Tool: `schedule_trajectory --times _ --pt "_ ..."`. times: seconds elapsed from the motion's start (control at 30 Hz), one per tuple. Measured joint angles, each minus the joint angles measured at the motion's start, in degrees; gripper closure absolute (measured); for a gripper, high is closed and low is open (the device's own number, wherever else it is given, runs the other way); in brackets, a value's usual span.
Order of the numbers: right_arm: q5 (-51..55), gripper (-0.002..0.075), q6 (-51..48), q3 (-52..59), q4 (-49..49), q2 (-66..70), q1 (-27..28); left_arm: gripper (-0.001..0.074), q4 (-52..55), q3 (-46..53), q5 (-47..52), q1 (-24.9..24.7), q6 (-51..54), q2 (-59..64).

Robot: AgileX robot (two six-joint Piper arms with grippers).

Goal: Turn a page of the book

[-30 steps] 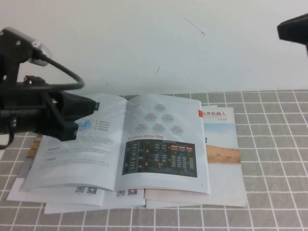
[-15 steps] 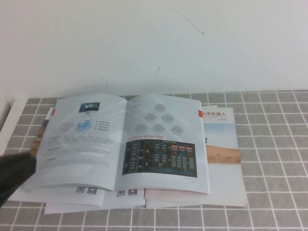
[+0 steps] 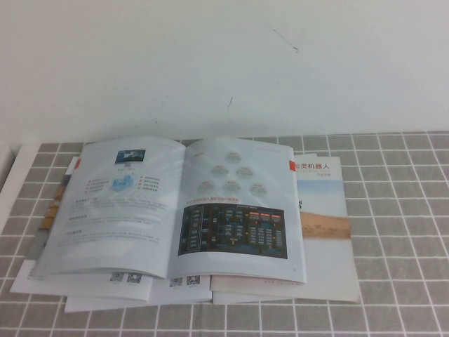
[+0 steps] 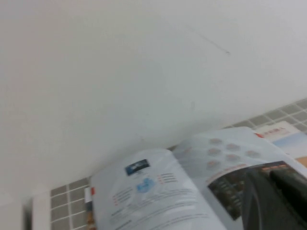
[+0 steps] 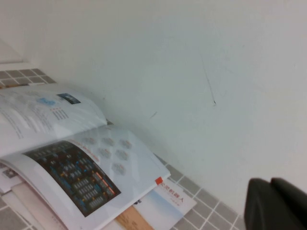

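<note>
Left pincer [image 4: 276,201] and right pincer [image 5: 276,203] hang clear of the book [image 3: 179,207], each only a dark sliver in its own wrist view; both are shut. The book lies open on the tiled worktop [image 3: 400,210], spine running away from the robot, the page [image 3: 116,203] left of the spine.
</note>
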State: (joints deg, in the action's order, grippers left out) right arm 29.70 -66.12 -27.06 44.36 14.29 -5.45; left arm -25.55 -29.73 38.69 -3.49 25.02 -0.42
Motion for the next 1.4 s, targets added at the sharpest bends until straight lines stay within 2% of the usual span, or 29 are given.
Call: schedule_trajectory --times 0.23,0.97,1.13,1.3,1.4 --pt "-1.92 0.0729 0.00 4.65 4.03 -0.24 0.00 0.0737 3.62 8.59 -10.60 0.00 0.00 -0.22" --pt "-0.82 0.0729 0.00 6.95 5.18 -0.24 0.00 0.0737 3.62 29.57 -13.70 0.00 0.00 -0.22" --pt "-0.78 0.0729 0.00 6.95 5.31 -0.24 0.00 0.0737 4.19 30.29 -17.73 0.00 -0.05 -0.35" --pt "-0.78 0.0729 0.00 6.95 5.31 -0.24 0.00 0.0737 12.12 30.43 -19.16 0.00 -0.05 -0.35" --pt "-0.78 0.0729 0.00 6.95 5.31 -0.24 0.00 0.0737 12.90 30.43 -19.16 0.00 -0.05 -0.35"
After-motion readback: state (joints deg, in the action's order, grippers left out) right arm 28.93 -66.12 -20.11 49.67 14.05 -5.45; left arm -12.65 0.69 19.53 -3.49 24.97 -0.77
